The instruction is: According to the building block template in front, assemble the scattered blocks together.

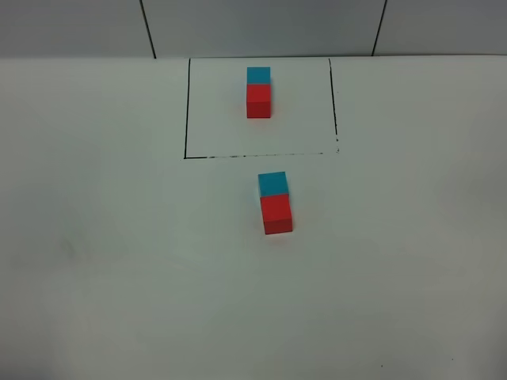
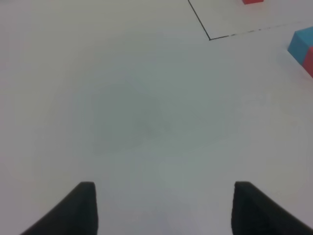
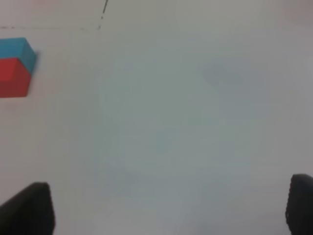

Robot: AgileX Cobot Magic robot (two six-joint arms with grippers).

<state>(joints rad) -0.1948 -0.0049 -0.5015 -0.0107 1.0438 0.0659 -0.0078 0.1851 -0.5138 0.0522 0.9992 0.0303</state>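
On a smooth white matte table [image 1: 103,261], the building block template [image 1: 258,93], a plain cyan cube touching a red one with no lettering, sits inside a thin black drawn rectangle [image 1: 187,111]. Just outside that rectangle's near line, the scattered blocks [image 1: 275,203] lie joined, cyan cube touching red, square-edged and unmarked. The left gripper [image 2: 164,208] and right gripper [image 3: 171,208] both hover spread apart and empty, well away from that rectangle's sides.

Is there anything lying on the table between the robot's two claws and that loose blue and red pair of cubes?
Nothing visible does. Bare white table lies between the open left gripper and the unframed cyan-blue cube with the red cube touching it; likewise for the open right gripper. The framed blue-and-red template pair sits beyond them.
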